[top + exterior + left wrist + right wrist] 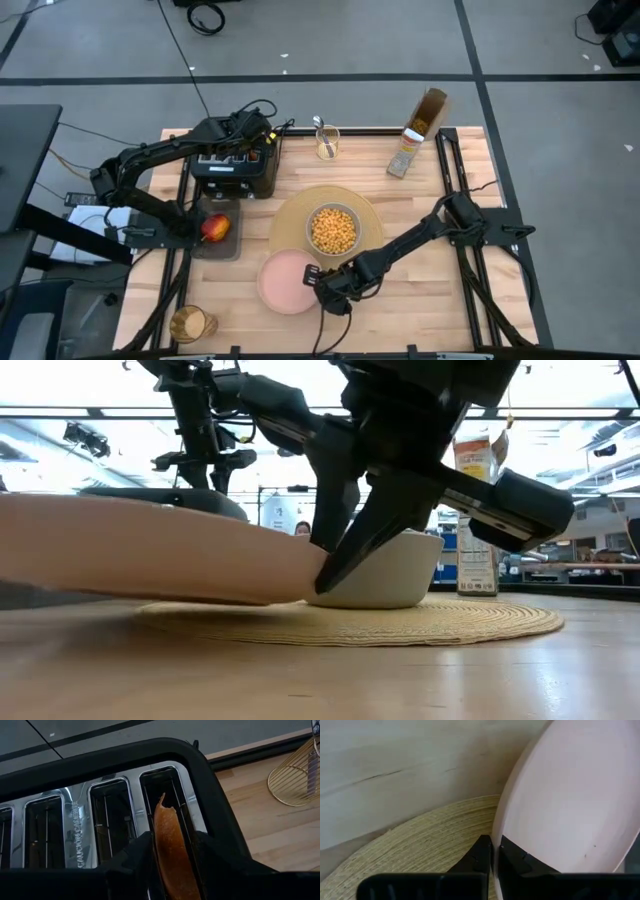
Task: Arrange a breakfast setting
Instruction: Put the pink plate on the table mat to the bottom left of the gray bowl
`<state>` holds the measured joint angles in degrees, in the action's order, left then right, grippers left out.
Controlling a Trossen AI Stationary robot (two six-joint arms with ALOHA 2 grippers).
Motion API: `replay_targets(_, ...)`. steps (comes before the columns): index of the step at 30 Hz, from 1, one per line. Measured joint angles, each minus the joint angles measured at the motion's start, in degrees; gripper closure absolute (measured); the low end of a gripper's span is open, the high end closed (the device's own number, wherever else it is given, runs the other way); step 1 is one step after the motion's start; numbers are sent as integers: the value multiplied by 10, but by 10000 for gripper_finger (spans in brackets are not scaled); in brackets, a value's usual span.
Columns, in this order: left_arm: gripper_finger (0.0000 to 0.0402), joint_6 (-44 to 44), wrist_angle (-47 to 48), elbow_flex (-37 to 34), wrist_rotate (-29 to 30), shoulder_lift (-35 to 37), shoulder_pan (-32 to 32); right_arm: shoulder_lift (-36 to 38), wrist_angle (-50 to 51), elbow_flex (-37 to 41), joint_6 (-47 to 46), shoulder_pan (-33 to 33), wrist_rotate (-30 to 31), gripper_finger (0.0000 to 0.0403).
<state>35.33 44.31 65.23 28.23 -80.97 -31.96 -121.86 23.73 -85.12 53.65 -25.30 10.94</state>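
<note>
The pink plate (pixel 288 281) lies left of and nearer than the tan placemat (pixel 372 215). A white bowl (pixel 333 230) full of yellow cereal stands on the placemat. My right gripper (pixel 318 284) is shut on the plate's right rim. My left gripper (pixel 247 137) is over the black toaster (pixel 235 172), open around a brown slice of toast (pixel 169 845) in a slot. The red apple (pixel 214 228) sits on a small dark tray. The amber glass (pixel 190 323) stands near the front left corner. The metal spoon (pixel 320 127) stands in a gold wire cup at the far edge. My left gripper has the toast slice's flat sides (pixel 172 870) between its two open fingers, from above. The slice's top end sticks up out of the toaster slot nearest the table's right. My right gripper pinches the plate's rim (pixel 501 827) on the side toward the table's right, one finger over and one under. The fingers slant down from the right. The held edge (pixel 318 572) is just above the placemat's edge, close to the bowl. Whether the rest of the plate touches the table I cannot tell.
A cereal box (pixel 420 140) stands at the far right. The gold wire cup stands right of the toaster. Bare wood lies at the table's front right. A person shows far off in the room in the low view (pixel 302 528).
</note>
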Motion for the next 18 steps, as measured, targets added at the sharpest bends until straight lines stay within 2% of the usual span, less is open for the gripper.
replay_targets(7,253,0,0,0,0,0,0,0,-23,0,-19,8,2,356)
replay_targets(14,253,0,0,0,0,0,0,3,-24,0,-61,6,39,312)
replay_targets(18,253,0,0,0,0,0,0,40,-19,0,-65,-5,40,286)
